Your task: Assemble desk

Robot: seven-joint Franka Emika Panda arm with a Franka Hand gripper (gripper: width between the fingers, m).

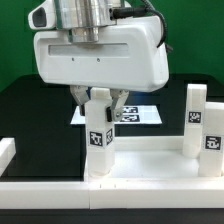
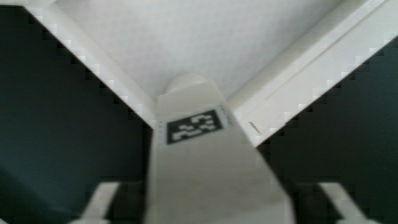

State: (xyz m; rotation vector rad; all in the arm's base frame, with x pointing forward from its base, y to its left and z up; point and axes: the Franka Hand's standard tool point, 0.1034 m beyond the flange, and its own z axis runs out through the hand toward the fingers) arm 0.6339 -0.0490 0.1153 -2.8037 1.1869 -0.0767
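Observation:
The white desk tabletop [image 1: 150,160] lies flat near the front of the table. A square white leg [image 1: 98,135] with a black-and-white tag stands upright at its corner on the exterior view's left. My gripper [image 1: 100,108] is directly above it, its fingers [image 1: 120,104] straddling the leg's upper part. In the wrist view the leg [image 2: 199,140] runs down the middle between my fingers [image 2: 107,200], with dark gaps on both sides, so the gripper [image 2: 217,205] is open. The tabletop [image 2: 196,40] lies beyond it. Another tagged leg [image 1: 195,115] stands upright at the right corner.
A further tagged white piece [image 1: 213,142] shows at the exterior view's right edge. The marker board [image 1: 135,114] lies on the black table behind the gripper. Low white border walls run along the front [image 1: 60,200] and the left [image 1: 5,150].

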